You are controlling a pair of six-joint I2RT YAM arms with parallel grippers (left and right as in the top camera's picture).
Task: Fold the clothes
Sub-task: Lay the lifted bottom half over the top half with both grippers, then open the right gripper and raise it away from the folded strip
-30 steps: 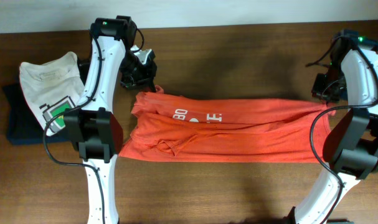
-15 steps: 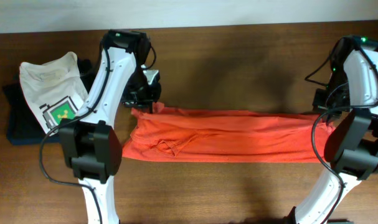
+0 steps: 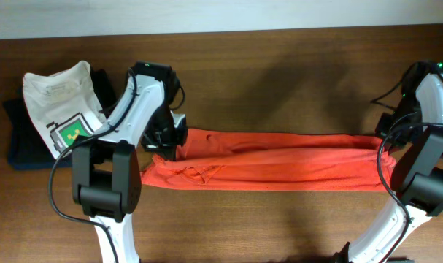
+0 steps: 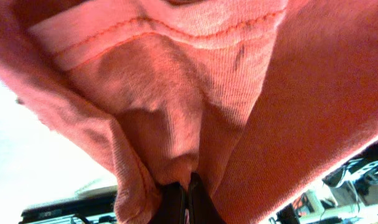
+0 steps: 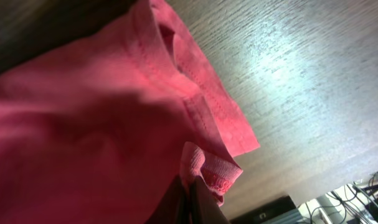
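Where the overhead camera looks down on the dark brown wooden surface [image 3: 279, 73], I see the orange-red short-sleeved T-shirt of soft fabric [image 3: 272, 157] drawn out into a long, narrow band. It runs left to right across the middle, folded lengthwise with rumpled creases near its left end.

The white left arm [image 3: 133, 109] reaches down to the band's upper left corner. On my left wrist feed the shirt [image 4: 176, 93] fills the frame, with a stitched hem across the top. Its cloth funnels into the dark fingertips [image 4: 173, 202] at the bottom edge, so the left jaws are closed on the fabric.

The white right arm [image 3: 436, 109] meets the band's right end. On the right wrist feed a hemmed corner of the shirt [image 5: 83, 124] is bunched and pinched between the right jaws, with wood grain [image 5: 288, 74] beside it.

At the far left of the surface lies a white T-shirt with a green pixel graphic [image 3: 60, 109]. It rests on a dark navy folded garment [image 3: 20, 150], apart from the orange-red shirt.
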